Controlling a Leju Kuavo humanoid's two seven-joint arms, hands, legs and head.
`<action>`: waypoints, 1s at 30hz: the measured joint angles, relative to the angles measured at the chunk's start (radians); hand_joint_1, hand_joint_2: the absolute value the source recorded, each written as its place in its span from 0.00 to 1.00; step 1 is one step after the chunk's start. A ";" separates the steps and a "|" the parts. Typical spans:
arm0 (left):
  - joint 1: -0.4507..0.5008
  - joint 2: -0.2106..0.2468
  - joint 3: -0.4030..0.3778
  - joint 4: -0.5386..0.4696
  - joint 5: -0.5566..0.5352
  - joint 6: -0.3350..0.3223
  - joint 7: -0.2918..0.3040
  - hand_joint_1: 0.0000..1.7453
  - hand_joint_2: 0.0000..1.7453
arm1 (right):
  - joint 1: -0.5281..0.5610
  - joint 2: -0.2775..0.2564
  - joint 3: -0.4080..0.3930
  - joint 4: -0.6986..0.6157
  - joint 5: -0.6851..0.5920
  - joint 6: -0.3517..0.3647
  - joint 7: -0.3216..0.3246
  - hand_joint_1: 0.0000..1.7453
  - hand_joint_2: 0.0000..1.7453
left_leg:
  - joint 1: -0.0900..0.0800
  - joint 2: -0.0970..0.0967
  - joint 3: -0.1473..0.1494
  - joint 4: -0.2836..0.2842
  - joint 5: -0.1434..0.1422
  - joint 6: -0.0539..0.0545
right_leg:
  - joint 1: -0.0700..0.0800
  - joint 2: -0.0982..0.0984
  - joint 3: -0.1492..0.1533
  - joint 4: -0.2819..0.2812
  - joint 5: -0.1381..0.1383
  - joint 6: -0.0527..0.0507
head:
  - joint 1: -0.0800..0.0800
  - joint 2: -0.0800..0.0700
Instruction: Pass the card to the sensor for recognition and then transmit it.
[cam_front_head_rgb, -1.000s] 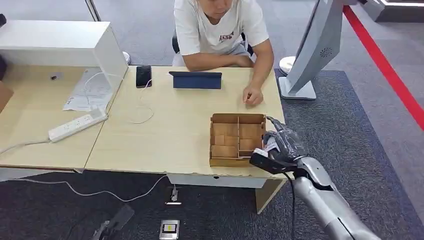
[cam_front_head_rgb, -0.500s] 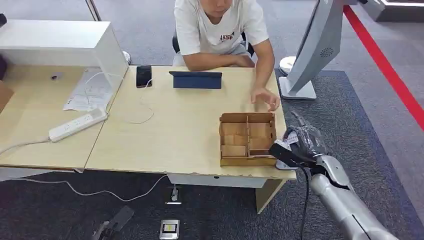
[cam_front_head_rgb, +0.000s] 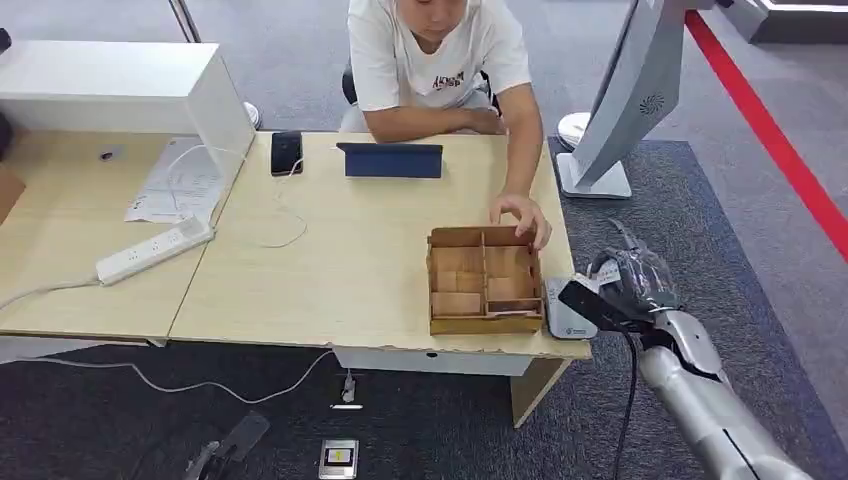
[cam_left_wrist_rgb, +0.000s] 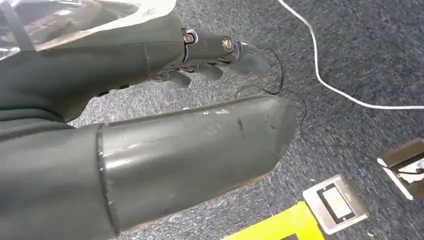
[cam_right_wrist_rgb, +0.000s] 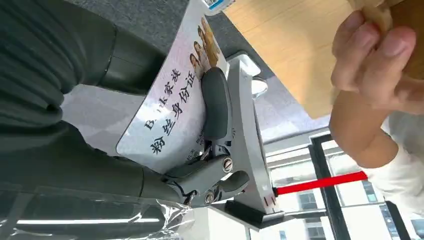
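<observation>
Beside the bench (cam_front_head_rgb: 330, 280), the right hand (cam_front_head_rgb: 630, 290), pinching the card (cam_right_wrist_rgb: 170, 117), has swung toward three o'clock, uncovering the sensor (cam_front_head_rgb: 566, 312) for the scan, while a person's hand (cam_front_head_rgb: 520, 215) now grips the wooden box (cam_front_head_rgb: 484, 280).

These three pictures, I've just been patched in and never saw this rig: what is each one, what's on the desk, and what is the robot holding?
It is a humanoid robot with two silver arms and many-fingered hands. The wide picture is from its head, looking down at a wooden desk. On the desk lie a divided wooden box, touched by a seated person's hand, and a small grey sensor at the desk's edge beside the box. A tablet, phone and power strip lie farther off.

The other two pictures come from cameras at the wrists. The right hand holds a printed card near the sensor. The left hand hangs over carpet, holding nothing.
</observation>
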 joint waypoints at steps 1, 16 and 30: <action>0.000 0.000 0.000 0.000 0.001 0.001 -0.001 0.00 0.00 | 0.000 0.000 0.000 0.000 0.003 0.001 0.001 1.00 1.00 | 0.000 0.000 0.000 0.000 0.000 0.000 | 0.000 0.000 0.000 0.000 0.000 0.000 | 0.000 0.000; -0.001 0.000 0.000 0.000 0.001 -0.004 -0.002 0.00 0.00 | 0.019 0.004 0.009 0.000 0.038 0.084 0.020 1.00 1.00 | 0.000 0.000 0.000 0.000 0.000 0.000 | 0.000 0.000 0.000 0.000 0.000 0.000 | 0.000 0.000; 0.000 0.003 0.000 0.000 0.004 -0.004 -0.002 0.00 0.00 | 0.075 -0.027 0.008 0.001 0.011 0.070 0.028 1.00 1.00 | 0.000 0.000 0.000 0.000 0.000 0.000 | 0.000 0.000 0.000 0.000 0.000 0.000 | 0.000 0.000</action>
